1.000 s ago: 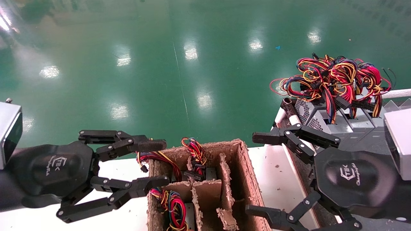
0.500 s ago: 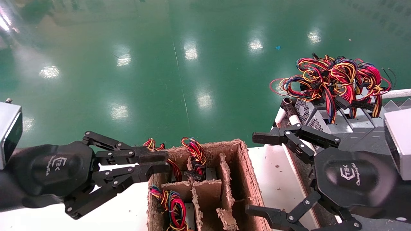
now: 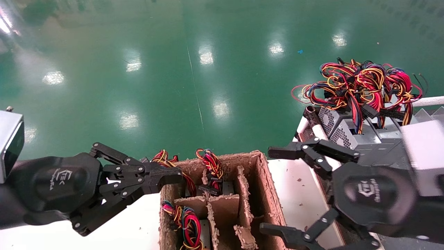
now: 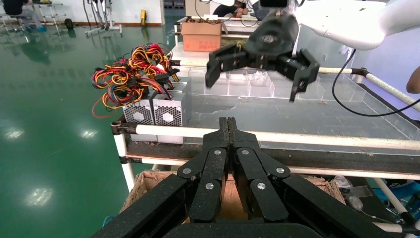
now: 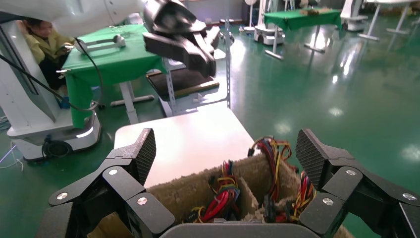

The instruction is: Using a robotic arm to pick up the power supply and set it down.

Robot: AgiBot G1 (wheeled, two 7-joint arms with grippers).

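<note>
Several power supplies sit upright in the compartments of a worn cardboard box [image 3: 263, 180]; their red, yellow and blue wires [image 3: 211, 163] stick out of the top, and a second wire bundle [image 5: 218, 191] shows in the right wrist view. My left gripper [image 3: 173, 177] is at the box's far-left corner, shut, with nothing between its fingertips [image 4: 227, 124]. My right gripper [image 3: 274, 191] hovers wide open beside the box's right wall, its ribbed pads [image 5: 143, 153] spread over the compartments. More grey power supplies [image 3: 341, 133] with honeycomb grilles [image 4: 156, 111] stand on the rack to the right.
The box rests on a white table [image 3: 298, 194]. The rack on the right has white tube rails [image 4: 317, 139] and carries a tangled wire heap [image 3: 360, 83]. Green floor [image 3: 194, 69] lies beyond. A person sits by a green table [image 5: 119, 59] in the background.
The left gripper's fingers closed from partly open to fully shut beside the box's wires, which slipped behind them. The right gripper shifted slightly left, staying open.
</note>
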